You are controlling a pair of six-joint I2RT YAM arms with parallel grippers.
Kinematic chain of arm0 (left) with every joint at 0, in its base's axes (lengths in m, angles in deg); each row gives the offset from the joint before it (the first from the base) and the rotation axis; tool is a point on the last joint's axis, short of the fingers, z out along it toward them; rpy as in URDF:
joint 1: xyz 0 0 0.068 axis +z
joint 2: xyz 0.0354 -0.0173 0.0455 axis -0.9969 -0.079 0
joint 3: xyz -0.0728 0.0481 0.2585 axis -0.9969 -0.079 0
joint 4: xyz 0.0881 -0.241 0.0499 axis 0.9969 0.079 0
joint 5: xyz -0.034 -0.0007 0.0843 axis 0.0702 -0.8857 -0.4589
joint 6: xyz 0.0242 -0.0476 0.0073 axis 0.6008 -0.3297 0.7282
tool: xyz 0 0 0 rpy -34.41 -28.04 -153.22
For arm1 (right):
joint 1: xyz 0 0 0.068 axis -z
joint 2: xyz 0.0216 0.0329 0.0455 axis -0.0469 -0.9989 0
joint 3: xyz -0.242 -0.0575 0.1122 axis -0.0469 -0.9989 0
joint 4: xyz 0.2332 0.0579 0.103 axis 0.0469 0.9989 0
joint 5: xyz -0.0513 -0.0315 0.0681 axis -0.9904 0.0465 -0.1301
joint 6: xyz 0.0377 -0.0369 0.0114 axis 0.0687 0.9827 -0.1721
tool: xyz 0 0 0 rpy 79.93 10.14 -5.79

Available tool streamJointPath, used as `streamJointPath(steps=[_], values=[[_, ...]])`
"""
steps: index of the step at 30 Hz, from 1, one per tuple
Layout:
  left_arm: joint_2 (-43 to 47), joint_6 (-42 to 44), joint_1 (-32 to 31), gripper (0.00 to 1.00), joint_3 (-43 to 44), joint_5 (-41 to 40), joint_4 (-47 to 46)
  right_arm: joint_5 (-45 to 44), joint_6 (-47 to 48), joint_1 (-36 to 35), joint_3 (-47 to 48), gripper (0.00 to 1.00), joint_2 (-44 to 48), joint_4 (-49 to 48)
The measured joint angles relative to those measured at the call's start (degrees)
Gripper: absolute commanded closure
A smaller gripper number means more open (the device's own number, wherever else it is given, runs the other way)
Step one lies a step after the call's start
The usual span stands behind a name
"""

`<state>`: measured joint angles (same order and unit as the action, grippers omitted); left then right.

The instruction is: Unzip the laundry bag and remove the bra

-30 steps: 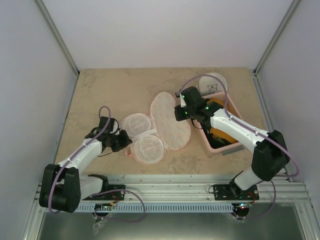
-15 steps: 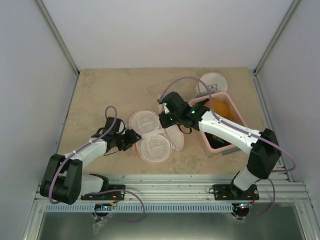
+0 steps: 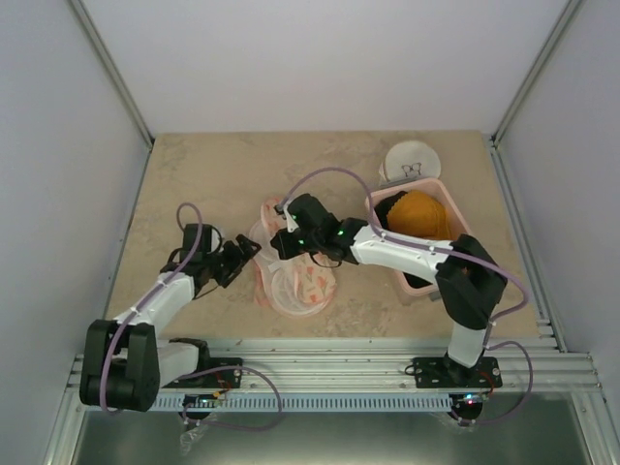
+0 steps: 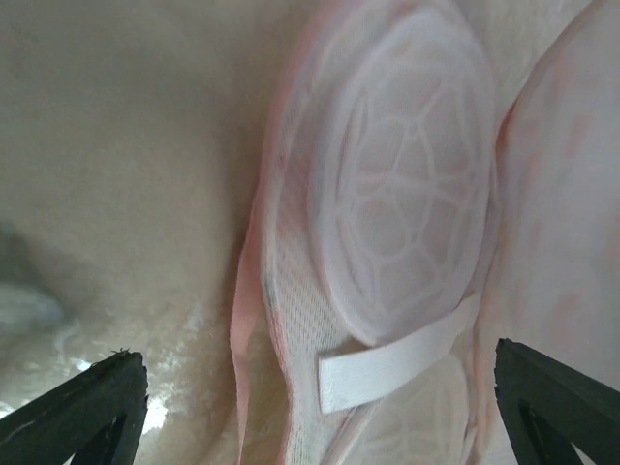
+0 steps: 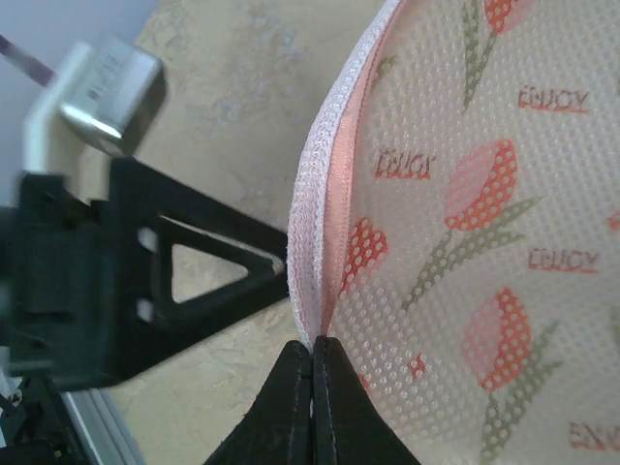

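Observation:
The laundry bag lies at the table's middle, its printed flap folded over toward the left. My right gripper is shut on the bag's pink rim; in the right wrist view the gripper pinches that edge, with the tulip-print fabric to the right. My left gripper stands open just left of the bag, holding nothing. In the left wrist view the left gripper faces the bag's white mesh dome and a white strap. The orange bra sits in the pink basket.
A white round container stands behind the basket at the back right. The right arm stretches from the near right across the basket's front to the bag. White walls close in the table on three sides.
My right gripper has carried the bag's printed flap leftward, folding it over the mesh half. The left gripper has opened, let go of the bag's edge and backed off slightly.

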<state>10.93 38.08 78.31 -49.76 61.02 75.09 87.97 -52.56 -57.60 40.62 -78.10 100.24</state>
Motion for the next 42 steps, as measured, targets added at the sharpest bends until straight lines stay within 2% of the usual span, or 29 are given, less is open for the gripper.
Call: streamJointPath(steps=[7,15,17,19,21,22,23,24,30,36,39,42], values=[[3.2,-1.9,6.0,0.01,0.2,-0.2,-0.1,4.2,-2.7,-0.8,0.0,1.0,-6.2,-5.7],[3.6,-3.9,6.7,0.01,0.6,0.0,-1.1,6.8,-3.1,-2.2,0.9,0.99,-13.3,-7.5],[3.7,-4.0,6.7,0.01,0.6,0.0,-1.2,7.0,-3.1,-2.3,0.9,0.95,-14.4,-7.5],[3.8,-4.0,6.7,0.01,0.6,0.0,-1.2,7.2,-3.1,-2.3,0.9,0.8,-14.9,-7.5],[3.8,-4.0,6.7,0.01,0.6,0.0,-1.4,7.4,-3.3,-2.3,1.0,0.6,-14.9,-7.3],[3.8,-4.0,6.7,0.01,0.6,0.0,-1.5,7.6,-2.8,-2.3,1.4,0.41,-14.9,-6.9],[3.8,-4.0,6.7,0.01,0.6,0.0,-1.5,7.7,-2.0,-2.3,2.2,0.1,-14.9,-6.2],[3.8,-4.0,6.7,0.01,0.6,0.0,-1.5,7.9,-1.7,-2.4,3.2,0.03,-14.9,-5.3],[3.9,-3.8,7.7,0.01,0.6,0.1,-1.5,6.9,3.2,-3.1,9.7,0.02,-12.6,1.6],[4.7,-3.3,9.6,0.01,0.9,0.0,-1.5,3.0,12.2,-2.5,13.6,0.02,-2.6,11.6],[5.5,-2.3,9.8,0.01,1.5,0.0,-1.5,1.7,17.6,-0.3,13.8,0.02,2.8,15.7],[6.4,-0.6,9.8,0.01,2.4,0.1,-1.1,0.5,23.5,4.9,12.4,0.02,8.9,17.5]])
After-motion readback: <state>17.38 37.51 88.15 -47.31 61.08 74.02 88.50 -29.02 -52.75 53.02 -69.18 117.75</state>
